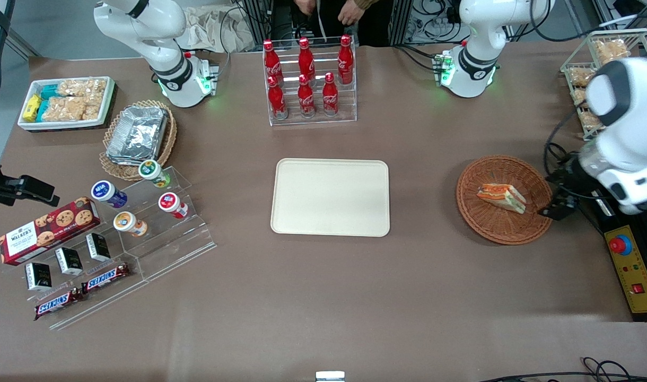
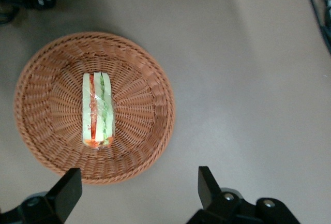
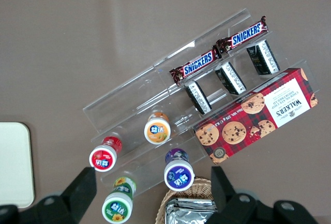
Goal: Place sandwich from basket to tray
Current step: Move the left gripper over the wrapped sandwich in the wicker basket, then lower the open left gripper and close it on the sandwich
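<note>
The small triangular white-bread sandwich (image 2: 97,109) with orange-red and green filling layers lay near the middle of the round reddish-brown woven wicker basket (image 2: 150,131), which stood well apart from the flat cream-coloured rectangular plastic tray (image 1: 330,197), toward the working arm's end of the table. The left arm's gripper (image 2: 139,193) hovered above the basket's rim rather than over the sandwich, its fingers (image 2: 208,182) spread wide and empty. In the left wrist view the sandwich's long axis ran across the line joining the two fingertips, so in all likelihood the gripper needed only a sideways shift toward the basket's centre before descending.
</note>
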`<act>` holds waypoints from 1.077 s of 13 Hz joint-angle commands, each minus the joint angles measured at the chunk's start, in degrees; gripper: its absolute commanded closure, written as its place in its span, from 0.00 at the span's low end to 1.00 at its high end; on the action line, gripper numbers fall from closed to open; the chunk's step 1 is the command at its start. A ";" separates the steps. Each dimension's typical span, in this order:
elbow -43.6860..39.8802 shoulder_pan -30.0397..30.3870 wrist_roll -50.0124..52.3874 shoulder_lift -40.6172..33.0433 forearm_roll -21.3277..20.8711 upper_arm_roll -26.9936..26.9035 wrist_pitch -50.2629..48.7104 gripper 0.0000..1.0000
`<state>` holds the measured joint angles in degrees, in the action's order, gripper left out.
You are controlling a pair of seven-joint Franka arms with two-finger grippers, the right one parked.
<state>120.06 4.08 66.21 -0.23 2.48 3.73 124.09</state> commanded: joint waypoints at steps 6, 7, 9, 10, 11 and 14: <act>24.06 0.67 4.90 -3.37 0.60 0.32 25.99 0.00; 24.69 0.67 4.81 -2.59 0.60 0.32 26.81 0.00; 24.96 0.67 4.64 -1.36 0.43 0.32 27.87 0.00; 25.66 0.67 4.03 -0.31 0.25 0.32 29.61 0.00; 25.84 0.67 3.76 1.18 -0.36 0.32 31.11 0.00; 25.93 0.67 3.14 5.14 -0.89 0.32 34.90 0.00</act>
<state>145.77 4.15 70.01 2.44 2.35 3.60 155.79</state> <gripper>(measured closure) 0.000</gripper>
